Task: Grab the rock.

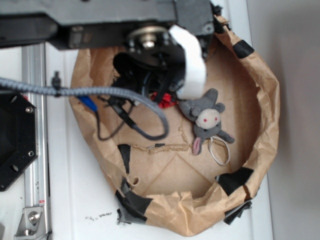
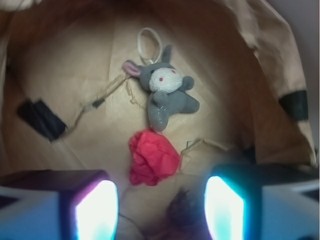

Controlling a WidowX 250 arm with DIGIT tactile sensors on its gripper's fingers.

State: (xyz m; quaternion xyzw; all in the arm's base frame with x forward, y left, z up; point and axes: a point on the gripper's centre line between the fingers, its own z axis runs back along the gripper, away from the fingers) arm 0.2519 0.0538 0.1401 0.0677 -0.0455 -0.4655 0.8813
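Brown paper walls [image 2: 270, 55] ringed the scene as the claw [image 2: 157, 210] hung released, its fingers [image 2: 95, 210] wide apart, over the dark rock [image 2: 184, 209] lying between them, just beside a red paper ball [image 2: 152, 157] and below a grey plush animal [image 2: 167, 92].

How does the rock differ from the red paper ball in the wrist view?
The rock is dark brown and looks smaller; the red paper ball is bright red and crumpled. The rock sits between the open pincer fingers, the ball just beyond them. Both rest on the brown paper floor.

Gripper [image 2: 159, 210] pointing down, jaws spread wide; arm [image 1: 100, 20] apparently reaching in from above.
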